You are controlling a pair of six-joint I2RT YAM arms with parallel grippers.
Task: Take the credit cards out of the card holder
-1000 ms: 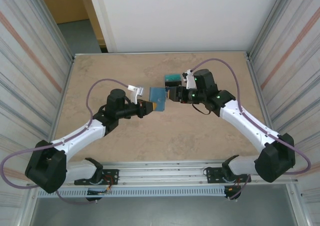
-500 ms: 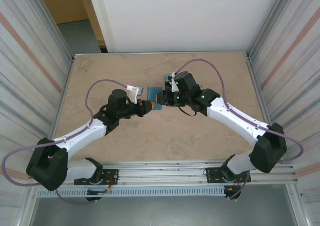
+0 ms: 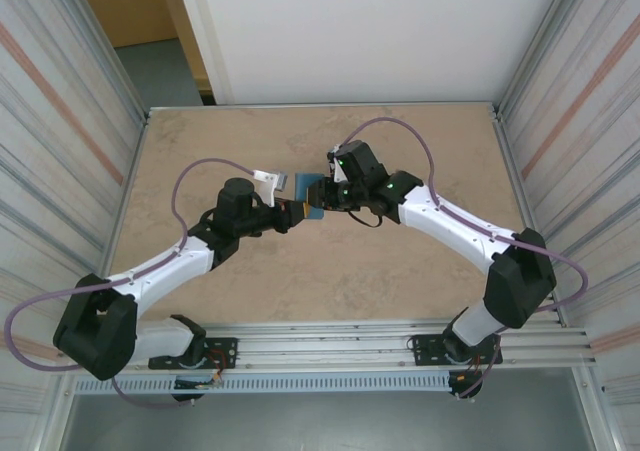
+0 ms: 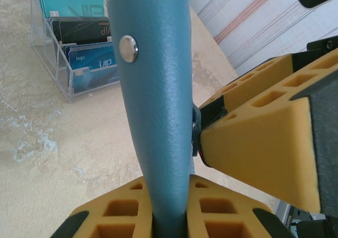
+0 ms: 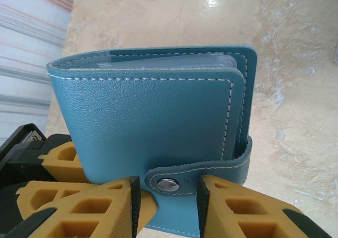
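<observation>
- Left to right, my count is two arms, two grippers, one card holder, one clear stand and three credit cards that I can make out.
- The left wall (image 3: 50, 121) is ribbed metal with a faint red stripe, and an orange-brown opening sits past its far end.
- The left arm (image 3: 170, 261) reaches inward from its base, trailing one purple cable (image 3: 190, 176).
- The left gripper (image 3: 293, 211) is clamped on the card holder (image 3: 312, 193), whose lower edge sits between its yellow fingers (image 4: 121, 214).
- The holder stands on edge, off the table, around mid-table between the two grippers. It is folded shut, with its strap buttoned by one metal snap (image 5: 168, 184).
- The right gripper (image 3: 333, 197) sits right up against the holder. Its jaws stand apart, one yellow finger on either side of the snap, and I see nothing pinched.
- In the left wrist view, the clear stand (image 4: 50, 64) rests on the table beyond the holder.
- The credit cards (image 4: 84, 31) stand upright in its tiers, apart from the holder: one teal (image 4: 68, 3), one black and one blue (image 4: 97, 64). A fourth may hide behind them; I cannot tell.
- The right arm (image 3: 460, 231) also carries one purple cable.
- The right wall (image 3: 590, 101) is ribbed metal too.
- The table (image 3: 200, 151) is beige and marbled. A white panel (image 3: 360, 31) stands behind it, and a metal rail (image 3: 330, 356) runs along its near edge.
</observation>
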